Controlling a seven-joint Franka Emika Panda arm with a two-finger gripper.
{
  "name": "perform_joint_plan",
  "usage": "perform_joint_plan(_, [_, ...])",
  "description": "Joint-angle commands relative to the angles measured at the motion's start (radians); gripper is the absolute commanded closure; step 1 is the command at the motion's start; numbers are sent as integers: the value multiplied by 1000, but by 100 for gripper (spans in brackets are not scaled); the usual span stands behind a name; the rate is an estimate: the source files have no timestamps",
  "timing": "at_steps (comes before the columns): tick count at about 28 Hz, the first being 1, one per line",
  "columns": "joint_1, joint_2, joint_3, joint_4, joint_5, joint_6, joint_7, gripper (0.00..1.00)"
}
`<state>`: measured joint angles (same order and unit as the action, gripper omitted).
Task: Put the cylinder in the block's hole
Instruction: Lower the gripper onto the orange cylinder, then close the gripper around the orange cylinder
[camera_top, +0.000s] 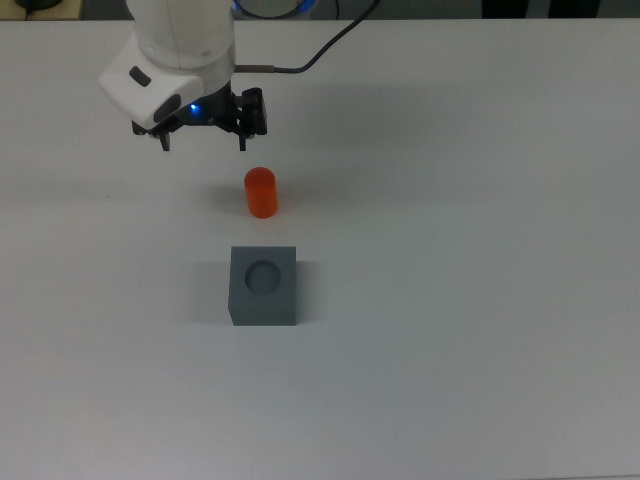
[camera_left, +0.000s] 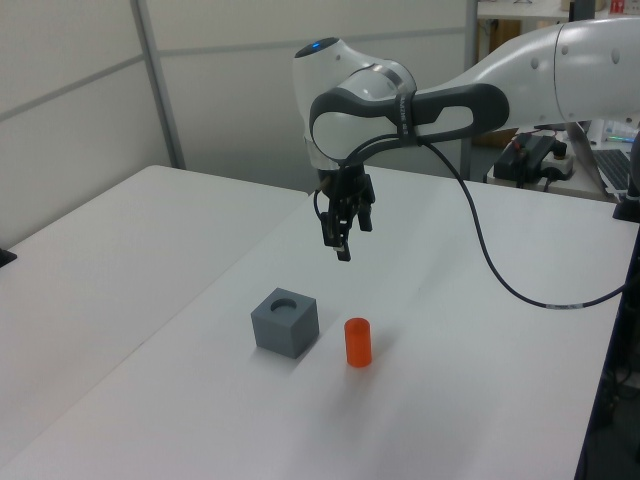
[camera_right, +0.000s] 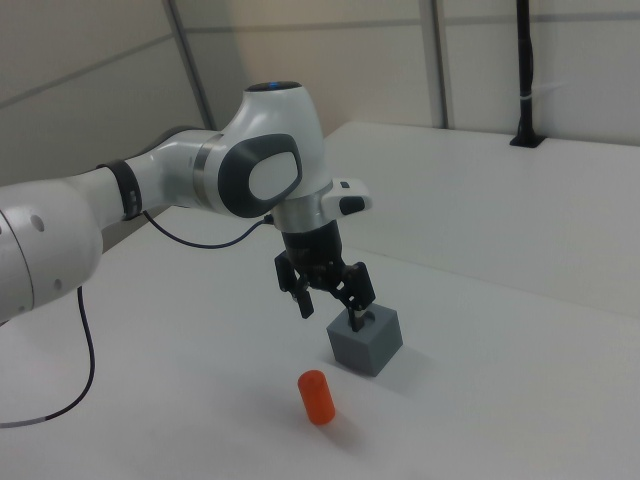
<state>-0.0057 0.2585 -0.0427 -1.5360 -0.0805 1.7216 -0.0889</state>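
Your hand (camera_top: 203, 137) hangs spread and empty; the upright cylinder (camera_top: 261, 192) stands toward four o'clock in the top view, short of the block (camera_top: 265, 286).

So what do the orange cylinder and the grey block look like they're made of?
The cylinder looks like smooth plastic: even orange-red colour with a slight sheen along its side. The block looks like matte plastic or a 3D print: flat dark grey, no glare, clean round recess. Neither can be confirmed by look alone.

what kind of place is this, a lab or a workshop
Probably a robotics lab: a white arm with its gripper over a bare white table, test props only, a cylinder and block.
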Motion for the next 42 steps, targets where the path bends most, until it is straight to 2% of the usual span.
perform_joint_plan(1, [0, -245, 1, -270, -19, 71, -35, 0])
perform_joint_plan(8, [9, -314, 6, -407, -2, 190, -37, 0])
perform_joint_plan(12, [19, -312, 12, -453, 11, 265, -37, 0])
perform_joint_plan(19, [67, -265, 14, -541, 12, 446, -37, 0])
perform_joint_plan(31, [85, -136, 23, -529, -1, 553, -34, 0])
perform_joint_plan(35, [85, -116, 24, -527, -7, 555, -31, 0])
perform_joint_plan(37, [85, -110, 24, -520, -10, 555, -32, 7])
perform_joint_plan(40, [85, -99, 24, -515, -12, 555, -31, 23])
perform_joint_plan(41, [85, -91, 24, -507, -12, 555, -31, 39])
perform_joint_plan(42, [84, -90, 24, -506, -12, 555, -31, 47])
